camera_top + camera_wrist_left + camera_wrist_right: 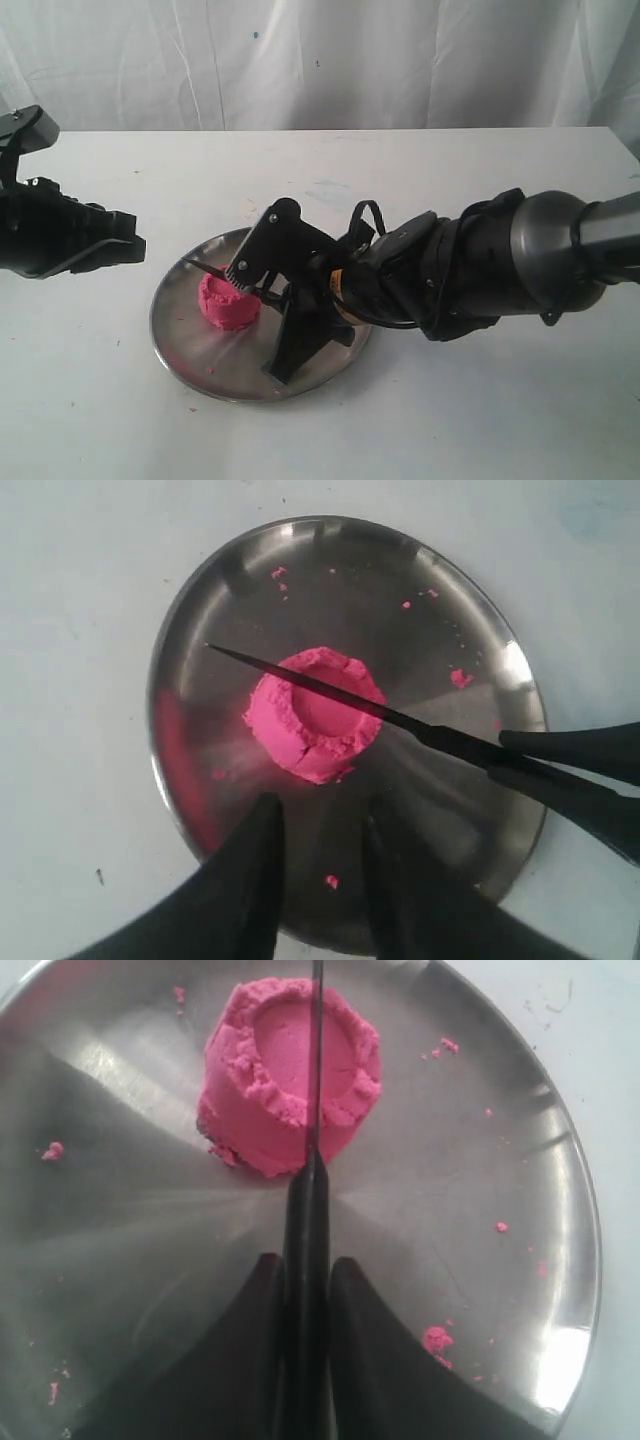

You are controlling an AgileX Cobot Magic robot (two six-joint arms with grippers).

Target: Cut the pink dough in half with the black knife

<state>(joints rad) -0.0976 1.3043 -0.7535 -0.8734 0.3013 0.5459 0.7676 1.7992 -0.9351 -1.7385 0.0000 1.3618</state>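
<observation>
We see a white table filling the lower part of the exterior view, with a matte top, faint scuffs, a pale bluish smear near the middle and a few tiny dark specks. Behind its far edge we get a white cloth backdrop hanging in loose vertical folds, with a couple of small dark spots on it, closing off the whole view. Light reads soft and even to us, with weak shadows on the tabletop.

You have bright, even light; glare streaks the steel plate, and the left gripper looks soft, out of focus.
</observation>
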